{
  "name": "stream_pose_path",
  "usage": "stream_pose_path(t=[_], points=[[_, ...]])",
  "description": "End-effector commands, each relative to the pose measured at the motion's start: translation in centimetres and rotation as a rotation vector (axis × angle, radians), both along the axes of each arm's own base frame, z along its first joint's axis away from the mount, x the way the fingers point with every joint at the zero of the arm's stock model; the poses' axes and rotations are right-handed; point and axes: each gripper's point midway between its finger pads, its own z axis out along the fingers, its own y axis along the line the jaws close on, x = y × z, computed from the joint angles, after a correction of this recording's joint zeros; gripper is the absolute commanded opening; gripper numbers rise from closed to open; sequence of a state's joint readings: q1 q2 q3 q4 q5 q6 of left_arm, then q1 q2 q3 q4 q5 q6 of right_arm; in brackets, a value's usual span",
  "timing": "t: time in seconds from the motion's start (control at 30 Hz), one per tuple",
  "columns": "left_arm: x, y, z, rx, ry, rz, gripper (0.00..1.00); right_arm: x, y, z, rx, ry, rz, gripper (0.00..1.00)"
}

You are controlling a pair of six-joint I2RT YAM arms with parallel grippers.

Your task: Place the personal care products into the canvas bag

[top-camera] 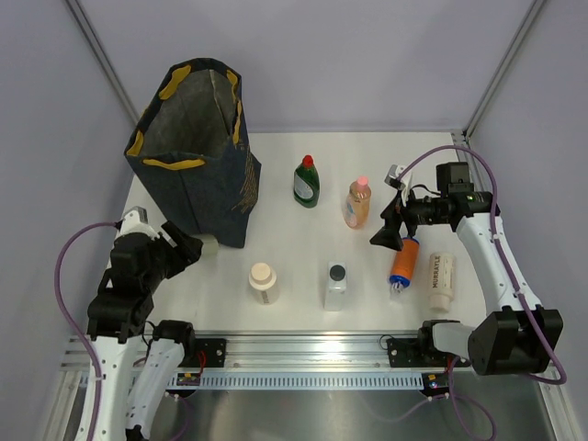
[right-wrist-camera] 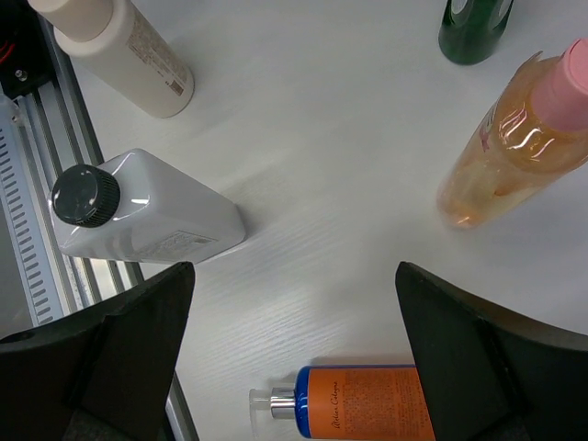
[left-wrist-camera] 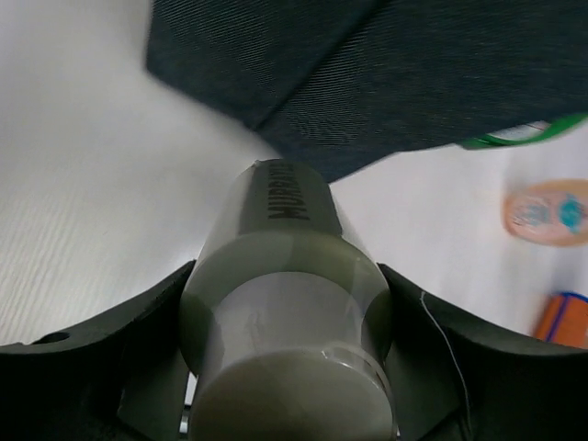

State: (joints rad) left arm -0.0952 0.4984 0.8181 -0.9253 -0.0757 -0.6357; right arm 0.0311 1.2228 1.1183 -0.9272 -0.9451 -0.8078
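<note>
Whitish translucent plastic bottle (left-wrist-camera: 285,294) clamped between fingers of left gripper (top-camera: 197,245). Its far end sits just short of dark navy canvas bag (top-camera: 197,175), which stands beyond fingertips. Likely light, stiff, smooth-walled and slippery; best hold is mid-body. Right gripper (right-wrist-camera: 294,276) has fingers spread wide, holding nothing. Orange bottle with blue shoulder (right-wrist-camera: 367,415) lies below gap between them. Count: seven bottles, one held, six on white table (top-camera: 294,239) (four upright, two lying). One bag.

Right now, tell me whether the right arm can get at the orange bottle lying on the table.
Probably yes. The right gripper hangs open close by the orange bottle, with nothing between them. The cream tube lies beside it but apart, leaving room to grip.
</note>
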Motion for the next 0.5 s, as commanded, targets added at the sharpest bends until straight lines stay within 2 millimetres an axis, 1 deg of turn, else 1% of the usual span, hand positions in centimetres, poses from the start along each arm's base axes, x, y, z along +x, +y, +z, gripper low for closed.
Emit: stream_pose_path(t=[0.0, 0.03, 0.07, 0.1, 0.13, 0.17, 0.2, 0.23, 0.27, 0.3, 0.33, 0.37, 0.4, 0.43, 0.47], points=[[1.2, -4.2, 9.5, -0.063, -0.353, -0.261, 0.00, 0.8, 0.5, 1.8, 0.021, -0.054, 0.030, 1.00], [1.1, -4.6, 10.4, -0.072, -0.379, -0.285, 0.00, 0.8, 0.5, 1.9, 0.023, -0.055, 0.029, 1.00], [0.6, -5.6, 11.2, -0.097, -0.401, -0.347, 0.00, 1.0, 0.5, 2.0, 0.023, -0.058, 0.027, 0.99], [0.7, -6.2, 12.4, -0.109, -0.444, -0.379, 0.00, 1.0, 0.5, 2.1, 0.024, -0.053, 0.025, 1.00], [0.6, -6.6, 13.1, -0.121, -0.467, -0.404, 0.00, 1.1, 0.6, 2.1, 0.024, -0.056, 0.025, 1.00], [0.0, -7.7, 14.4, -0.144, -0.497, -0.470, 0.00, 1.2, 0.6, 2.1, 0.024, -0.058, 0.024, 1.00], [-0.1, -8.3, 15.6, -0.161, -0.534, -0.505, 0.00, 1.2, 0.5, 2.2, 0.024, -0.059, 0.020, 0.99], [0.1, -8.8, 15.9, -0.179, -0.531, -0.530, 0.00, 1.2, 0.5, 2.0, 0.023, -0.053, 0.018, 0.99], [-0.4, -9.5, 17.1, -0.198, -0.552, -0.581, 0.00, 1.3, 0.5, 2.0, 0.022, -0.054, 0.016, 0.99], [-0.4, -9.9, 18.3, -0.218, -0.580, -0.602, 0.00, 1.3, 0.5, 2.0, 0.022, -0.053, 0.013, 1.00], [0.0, -10.2, 18.8, -0.234, -0.584, -0.614, 0.00, 1.4, 0.4, 2.0, 0.021, -0.055, 0.010, 1.00], [-0.3, -10.5, 20.7, -0.238, -0.638, -0.636, 0.00, 1.5, 0.4, 1.9, 0.021, -0.054, 0.008, 1.00], [-0.3, -10.6, 21.7, -0.252, -0.654, -0.643, 0.00, 1.6, 0.4, 1.9, 0.021, -0.051, 0.004, 1.00], [0.1, -10.8, 22.3, -0.260, -0.656, -0.650, 0.00, 1.6, 0.4, 1.9, 0.019, -0.054, 0.002, 0.99], [0.2, -10.9, 23.6, -0.271, -0.686, -0.655, 0.00, 1.6, 0.4, 1.9, 0.018, -0.053, 0.001, 0.99]])
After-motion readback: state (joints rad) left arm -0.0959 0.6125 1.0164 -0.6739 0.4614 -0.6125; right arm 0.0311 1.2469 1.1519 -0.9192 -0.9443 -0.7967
